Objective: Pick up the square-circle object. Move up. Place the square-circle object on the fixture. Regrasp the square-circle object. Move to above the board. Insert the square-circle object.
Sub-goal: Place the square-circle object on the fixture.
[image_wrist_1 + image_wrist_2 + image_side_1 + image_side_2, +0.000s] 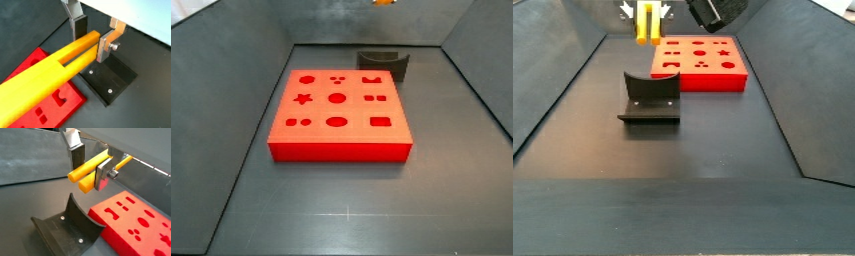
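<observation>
Peg point(88, 172) is up in the air, pinched between the gripper point(90, 165) fingers point(101, 175), which close on its sides; it lies roughly level across the jaws. In a wrist view the peg point(50, 75) looks long & yellow w/ a groove down one face; the orange-red end can't be made out. In a side view the gripper point(647, 14) sits at the top edge w/ the peg point(645, 27) hanging yellow under it, above & behind the fixture point(649, 98), left of the board point(700, 63).

Board cut-outs all bare: circles, star, squares, oval, nothing seated in any. In a side view the board point(338, 114) lies mid-floor, fixture point(385, 61) just behind its far right corner, apart from it.

Fixture hollow also bare; in a wrist view the fixture point(67, 228) sits below the peg, curved face up, two screws showing, board point(137, 225) just beside it. Base plate point(110, 80) shows dark under the fingers point(105, 46), board point(50, 102) corner near it.

Dark walls ring the floor. Nothing lies between peg & fixture.
</observation>
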Robot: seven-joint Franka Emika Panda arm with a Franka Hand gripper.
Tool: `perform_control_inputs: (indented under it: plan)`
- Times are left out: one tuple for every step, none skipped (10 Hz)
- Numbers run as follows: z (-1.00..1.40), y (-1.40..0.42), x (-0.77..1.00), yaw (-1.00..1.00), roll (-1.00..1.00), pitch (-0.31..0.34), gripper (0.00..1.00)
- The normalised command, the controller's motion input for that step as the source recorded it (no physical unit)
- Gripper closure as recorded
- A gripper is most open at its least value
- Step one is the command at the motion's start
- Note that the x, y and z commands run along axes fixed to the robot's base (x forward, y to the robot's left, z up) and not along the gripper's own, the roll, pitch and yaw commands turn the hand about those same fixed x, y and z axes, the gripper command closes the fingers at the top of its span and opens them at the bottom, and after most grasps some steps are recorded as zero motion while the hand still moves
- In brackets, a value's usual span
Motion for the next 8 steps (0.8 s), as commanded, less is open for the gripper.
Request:
perform_control_inputs:
  plan:
    - [0.00, 0.04, 0.08, -0.13, -0.18, 0.282, 1.00]
    - [0.00, 0.03, 0.08, -0.14, -0.13, 0.215, 1.00]
    - [-1.00, 0.06, 0.11, -0.22, -1.00, 0.051, 1.00]
    - [-1.00, 0.07, 0.11, -0.23, -1.00, 0.018, 1.00]
    - [-1.00, 0.08, 0.12, -0.22, -1.00, 0.022, 1.00]
    - [-1.00, 0.08, 0.13, -0.22, -1.00, 0.030, 1.00]
    - [-1.00, 0.08, 0.14, -0.22, -1.00, 0.025, 1.00]
    - [-1.00, 0.09, 0.15, -0.20, -0.89, 0.007, 1.00]
